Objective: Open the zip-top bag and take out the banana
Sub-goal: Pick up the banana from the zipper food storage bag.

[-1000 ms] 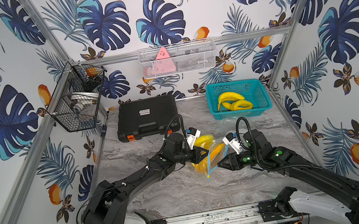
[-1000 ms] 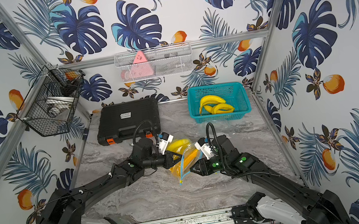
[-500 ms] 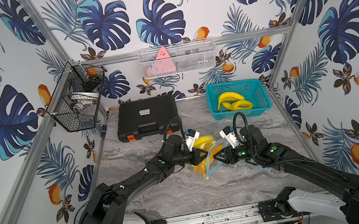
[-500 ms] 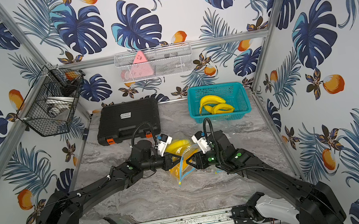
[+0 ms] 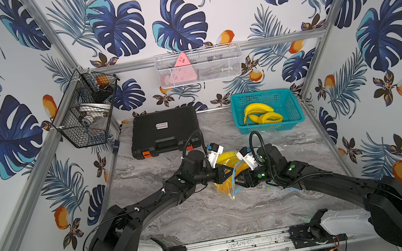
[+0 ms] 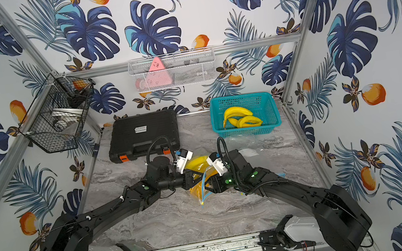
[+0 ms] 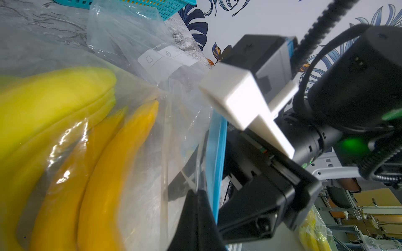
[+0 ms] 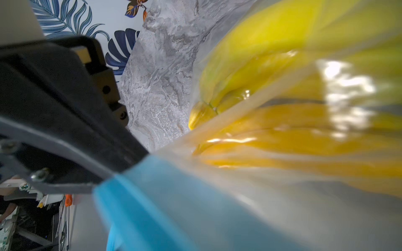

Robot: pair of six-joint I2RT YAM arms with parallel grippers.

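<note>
I have the zip-top bag (image 5: 224,187) at the middle of the marble table (image 5: 182,218) in both top views, with both arms meeting over it from the lower corners. The banana (image 5: 223,156) is inside it, and more yellow fruit shows through the clear film in the left wrist view. My left gripper (image 5: 226,174) comes in from the left of the frame with its jaws pressed together, pinching the bag's film just beside the blue zip strip (image 7: 214,152). My right gripper (image 5: 237,181) faces it from the right. Its jaws stand apart at that blue strip, and I cannot tell whether either one bears on the plastic. At upper right a teal basket (image 5: 290,105) holds loose bananas (image 5: 259,114), with a black case (image 5: 164,132) to its left.
</note>
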